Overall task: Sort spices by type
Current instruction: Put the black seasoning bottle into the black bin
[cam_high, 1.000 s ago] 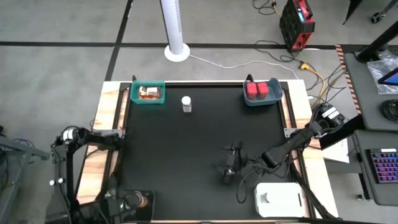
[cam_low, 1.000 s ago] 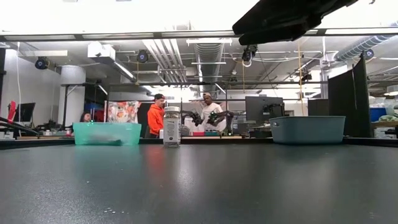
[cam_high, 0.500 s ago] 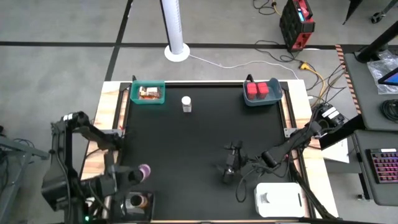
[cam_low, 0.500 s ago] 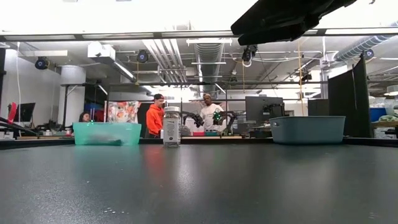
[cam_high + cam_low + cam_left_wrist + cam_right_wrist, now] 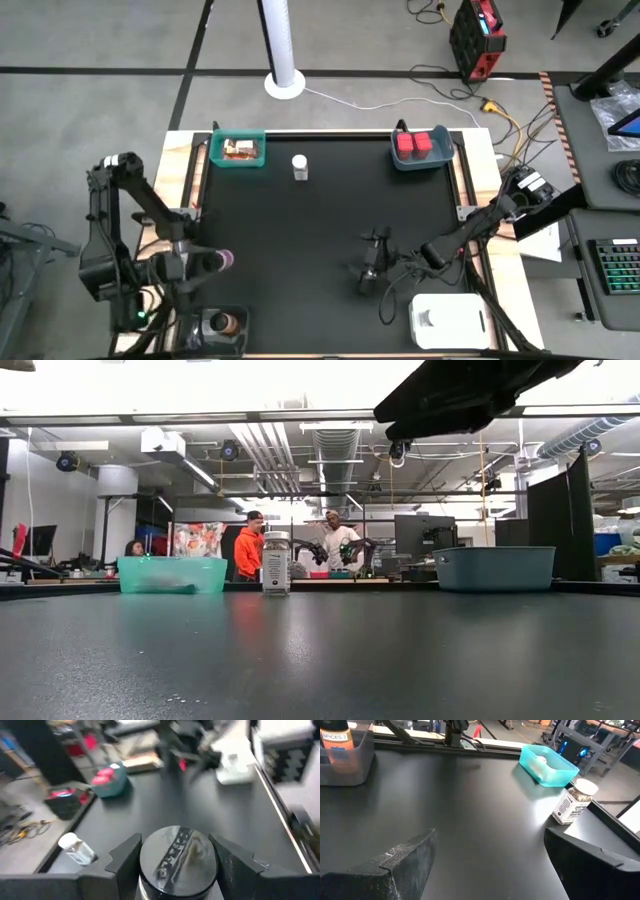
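The left gripper (image 5: 212, 261) is clamped on a small purplish jar (image 5: 225, 260), fingers (image 5: 125, 857) pressed to either side of its shiny cap, and it carries the jar lying sideways above the near left part of the black table (image 5: 320, 220). I reckon it grips just under the cap so the jar can ride level above the mat toward wherever its kind belongs. Just behind the gripper, at the table's near left corner, a dark grey tray (image 5: 220, 325) holds an amber jar (image 5: 228, 323), likely the stock these jars come from.

Far across the mat from the held jar, the white-capped bottle (image 5: 299, 167) stands upright and alone, between the teal bin (image 5: 238, 151) with its flat packets and the blue-grey bin (image 5: 421, 148) with two red boxes (image 5: 418, 144).

The right gripper (image 5: 368, 268) waits low over the mat's near right side, fingers spread wide with nothing between them, near a white tray (image 5: 448, 322).
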Robot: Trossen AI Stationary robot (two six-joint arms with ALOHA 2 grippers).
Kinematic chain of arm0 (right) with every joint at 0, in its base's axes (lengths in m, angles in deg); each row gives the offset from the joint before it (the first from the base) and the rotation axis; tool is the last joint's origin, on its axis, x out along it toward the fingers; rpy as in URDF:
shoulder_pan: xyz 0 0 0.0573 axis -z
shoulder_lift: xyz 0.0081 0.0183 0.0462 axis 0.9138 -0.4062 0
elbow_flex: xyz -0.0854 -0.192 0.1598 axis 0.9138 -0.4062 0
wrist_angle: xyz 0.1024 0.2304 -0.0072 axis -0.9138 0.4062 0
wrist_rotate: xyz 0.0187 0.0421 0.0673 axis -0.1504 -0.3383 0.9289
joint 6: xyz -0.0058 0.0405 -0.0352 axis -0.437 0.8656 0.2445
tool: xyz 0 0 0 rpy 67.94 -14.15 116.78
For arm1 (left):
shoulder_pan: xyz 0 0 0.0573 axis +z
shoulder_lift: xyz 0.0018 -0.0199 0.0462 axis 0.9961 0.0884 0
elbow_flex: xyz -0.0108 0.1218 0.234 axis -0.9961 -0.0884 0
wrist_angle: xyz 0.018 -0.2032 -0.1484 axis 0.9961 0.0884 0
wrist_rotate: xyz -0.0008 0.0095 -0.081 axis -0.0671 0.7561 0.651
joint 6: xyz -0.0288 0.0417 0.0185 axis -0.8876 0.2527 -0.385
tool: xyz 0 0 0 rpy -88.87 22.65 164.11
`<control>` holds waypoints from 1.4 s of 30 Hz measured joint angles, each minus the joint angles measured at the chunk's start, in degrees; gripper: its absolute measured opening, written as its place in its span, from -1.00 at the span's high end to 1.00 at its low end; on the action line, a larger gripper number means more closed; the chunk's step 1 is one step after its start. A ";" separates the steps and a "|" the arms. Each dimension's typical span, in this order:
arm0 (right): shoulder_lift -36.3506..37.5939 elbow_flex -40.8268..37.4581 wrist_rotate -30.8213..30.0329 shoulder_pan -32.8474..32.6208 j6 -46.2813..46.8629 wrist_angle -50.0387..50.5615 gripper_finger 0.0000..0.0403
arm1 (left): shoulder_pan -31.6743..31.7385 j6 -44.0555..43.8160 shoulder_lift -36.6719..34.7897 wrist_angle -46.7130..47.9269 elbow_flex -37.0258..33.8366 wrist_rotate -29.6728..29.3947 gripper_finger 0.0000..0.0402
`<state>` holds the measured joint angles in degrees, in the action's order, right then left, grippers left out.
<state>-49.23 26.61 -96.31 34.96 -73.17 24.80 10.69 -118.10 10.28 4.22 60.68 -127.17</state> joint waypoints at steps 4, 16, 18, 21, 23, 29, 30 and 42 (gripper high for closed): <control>0.00 0.00 -0.47 0.24 1.38 -0.02 -0.78 | -3.75 2.33 -3.42 -1.17 -2.79 2.72 0.05; 0.40 0.00 -7.78 -2.23 2.26 -0.32 -0.78 | -7.96 2.69 -15.18 -2.48 -14.56 -2.14 0.05; 0.67 0.00 -10.94 -3.96 2.04 -0.24 -0.78 | -7.95 3.57 -16.30 -3.03 -15.92 -2.95 0.05; 0.74 0.00 -12.40 -4.79 2.06 -0.20 -0.78 | -7.96 3.83 -17.72 -3.36 -16.86 -0.93 0.05; 0.74 0.00 -12.39 -4.72 2.33 -0.19 -0.78 | -7.96 3.73 -18.38 -4.68 -16.89 -0.83 0.05; 0.00 0.02 -9.42 -7.41 2.53 -2.39 -0.78 | -7.96 9.93 -18.79 -12.53 -16.87 1.29 0.05; 0.00 0.02 -9.56 -8.25 2.53 -2.90 -0.78 | -7.96 10.70 -18.59 -13.20 -16.87 1.83 0.05; -1.26 0.04 -13.91 -8.96 1.25 -10.38 -0.78 | -11.90 16.05 -20.37 -15.00 -16.87 11.61 0.05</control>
<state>-50.49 26.66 -110.21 26.00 -71.92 14.43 -1.22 -102.04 -10.09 -10.78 43.81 -115.57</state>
